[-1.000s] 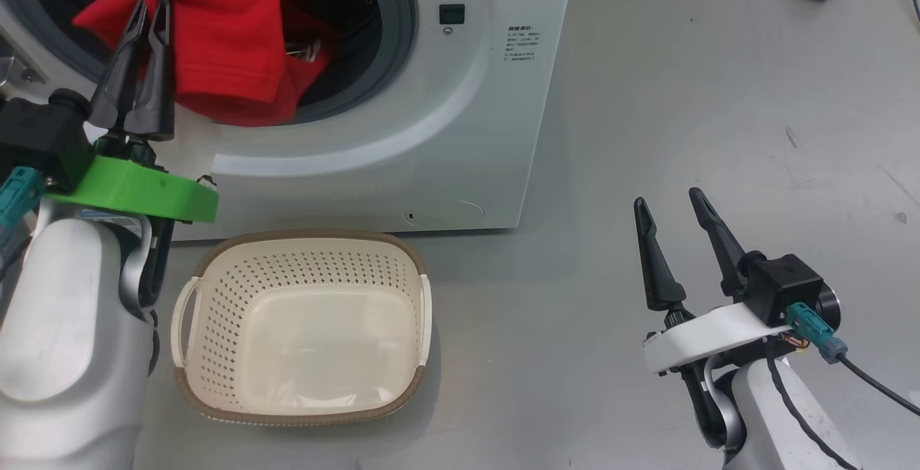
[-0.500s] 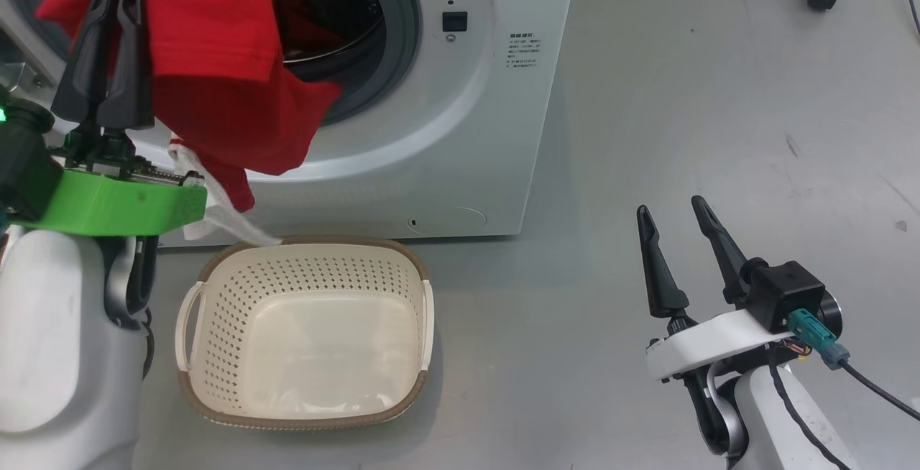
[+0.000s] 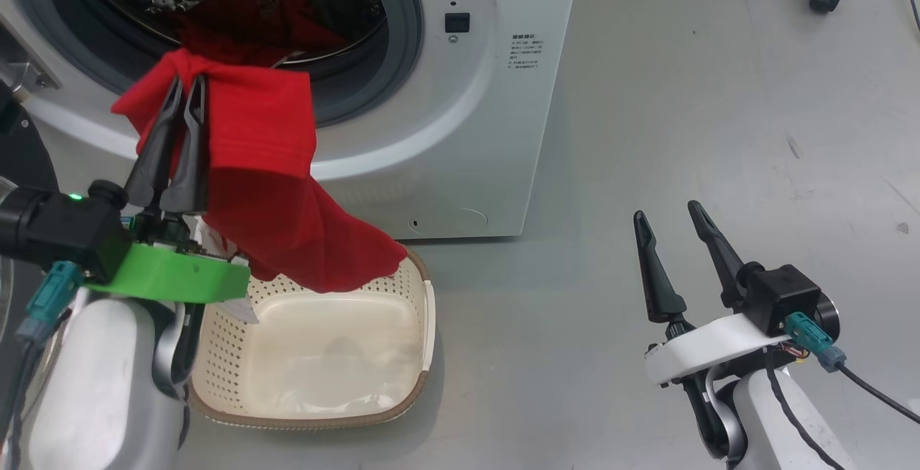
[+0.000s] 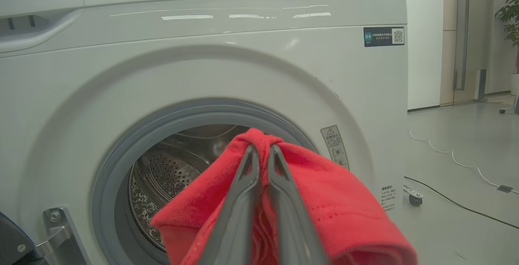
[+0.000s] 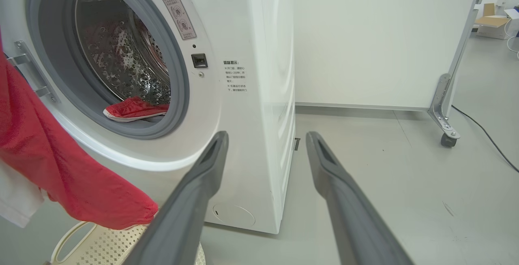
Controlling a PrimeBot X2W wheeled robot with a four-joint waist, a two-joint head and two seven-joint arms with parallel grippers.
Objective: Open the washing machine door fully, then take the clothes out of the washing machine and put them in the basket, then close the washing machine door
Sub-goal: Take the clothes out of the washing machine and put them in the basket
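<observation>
the left gripper [image 3: 187, 84] pinches a bunch of the red clothes [image 3: 273, 197], holding them up in front of the open mouth of the washing machine [image 3: 489, 132]; the loose end hangs down over the far edge of the basket [image 3: 425, 312] on the floor [image 3: 683, 96]. well to the right, the right gripper [image 3: 666, 211] hovers, fingers spread wide, empty.

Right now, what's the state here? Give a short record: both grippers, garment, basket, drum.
left gripper: fingers shut on the red garment, raised before the washing machine's opening
red garment: hangs from those fingers, lower end over the basket's far rim
basket: on the floor in front of the machine
drum: a second red piece with a white edge lies at its front
right gripper: open, holding nothing, over the floor
</observation>
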